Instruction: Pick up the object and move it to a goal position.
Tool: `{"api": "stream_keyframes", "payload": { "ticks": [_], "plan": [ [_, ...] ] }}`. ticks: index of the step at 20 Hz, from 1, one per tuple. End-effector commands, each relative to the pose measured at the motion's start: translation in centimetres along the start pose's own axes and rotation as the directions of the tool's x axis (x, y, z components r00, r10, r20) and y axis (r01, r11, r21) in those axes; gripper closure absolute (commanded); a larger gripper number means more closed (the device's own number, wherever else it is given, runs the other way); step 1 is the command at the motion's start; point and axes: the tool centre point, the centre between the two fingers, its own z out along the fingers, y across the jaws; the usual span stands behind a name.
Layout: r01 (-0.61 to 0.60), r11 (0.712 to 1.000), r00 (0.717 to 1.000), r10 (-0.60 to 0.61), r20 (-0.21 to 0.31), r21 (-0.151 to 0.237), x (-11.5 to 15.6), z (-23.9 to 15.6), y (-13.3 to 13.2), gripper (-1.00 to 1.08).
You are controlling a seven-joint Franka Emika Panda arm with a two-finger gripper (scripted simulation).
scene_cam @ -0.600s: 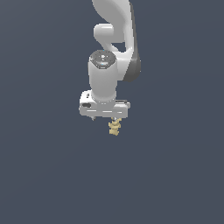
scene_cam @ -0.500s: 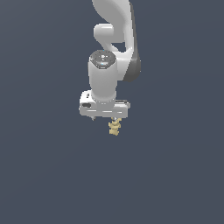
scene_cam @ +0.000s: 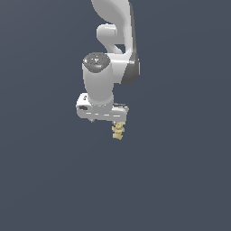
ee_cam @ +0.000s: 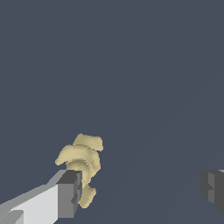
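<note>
The small pale yellow-tan knobbly object (ee_cam: 81,168) sits against one grey finger pad (ee_cam: 70,194) of the white two-finger gripper (ee_cam: 142,192); the other pad stands well apart from it, so the jaws are spread and nothing is clamped. In the exterior view you see the same lumpy object (scene_cam: 118,131) just below the gripper (scene_cam: 104,121), toward the exterior view's right end of its body, against the flat dark grey-blue ground (scene_cam: 180,180). Whether it rests on that ground cannot be told. No goal marker shows. By my judgement the grasp is not made: closing, lifting and carrying to the goal all remain.
</note>
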Motion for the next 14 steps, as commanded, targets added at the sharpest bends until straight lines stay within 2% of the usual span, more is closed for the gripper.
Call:
{"api": "stream_keyframes", "payload": {
  "ticks": [1,7,14],
  "plan": [
    [-0.002,1.000,1.000,0.002,0.001,0.001,0.0,0.0,0.0,-0.92],
    [-0.019,1.000,1.000,0.019,-0.003,0.004,-0.4,0.7,-0.8,-0.92],
    [-0.079,0.997,0.997,0.079,-0.013,0.013,-1.8,2.8,-3.3,-0.92]
  ]
}}
